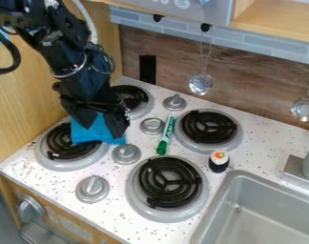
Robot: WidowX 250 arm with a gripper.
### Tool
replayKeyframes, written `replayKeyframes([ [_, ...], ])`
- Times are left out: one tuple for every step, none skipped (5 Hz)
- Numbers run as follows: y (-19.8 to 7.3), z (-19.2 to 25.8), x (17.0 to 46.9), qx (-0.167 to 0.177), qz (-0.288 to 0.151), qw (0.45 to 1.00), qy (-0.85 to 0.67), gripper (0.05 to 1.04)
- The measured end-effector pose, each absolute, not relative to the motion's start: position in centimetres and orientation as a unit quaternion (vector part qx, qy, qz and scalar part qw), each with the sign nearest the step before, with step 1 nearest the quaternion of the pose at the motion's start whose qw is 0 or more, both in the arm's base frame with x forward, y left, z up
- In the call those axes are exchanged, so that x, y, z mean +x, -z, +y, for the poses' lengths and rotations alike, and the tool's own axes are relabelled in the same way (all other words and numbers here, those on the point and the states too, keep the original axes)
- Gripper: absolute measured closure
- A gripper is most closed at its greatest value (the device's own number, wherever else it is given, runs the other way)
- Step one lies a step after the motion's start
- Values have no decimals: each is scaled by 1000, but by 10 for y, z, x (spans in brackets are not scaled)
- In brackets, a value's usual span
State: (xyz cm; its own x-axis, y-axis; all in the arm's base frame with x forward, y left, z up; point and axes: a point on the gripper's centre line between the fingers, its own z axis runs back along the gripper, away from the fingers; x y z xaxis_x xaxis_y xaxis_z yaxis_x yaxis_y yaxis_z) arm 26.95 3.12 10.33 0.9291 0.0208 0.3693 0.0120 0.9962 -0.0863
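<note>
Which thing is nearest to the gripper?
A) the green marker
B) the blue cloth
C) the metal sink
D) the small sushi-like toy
B: the blue cloth is right at the gripper, while the green marker lies farther off, among the burners.

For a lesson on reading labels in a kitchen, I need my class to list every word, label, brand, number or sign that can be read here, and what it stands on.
No text can be read with certainty.
Green marker: markings along the barrel, too small to read.
Grey panel at the top edge: pale round marks, too unclear to name.
</note>
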Motion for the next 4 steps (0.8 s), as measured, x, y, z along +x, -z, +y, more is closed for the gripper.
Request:
replayKeyframes([
  [-97, 30, 268, -47, -176, 983, -4, 83],
  [-86, 39, 281, -42, -159, 986, -14, 83],
  [-77, 69, 301, -38, -145, 987, -64, 83],
  [-72, 87, 319, -25, -140, 986, -90, 83],
])
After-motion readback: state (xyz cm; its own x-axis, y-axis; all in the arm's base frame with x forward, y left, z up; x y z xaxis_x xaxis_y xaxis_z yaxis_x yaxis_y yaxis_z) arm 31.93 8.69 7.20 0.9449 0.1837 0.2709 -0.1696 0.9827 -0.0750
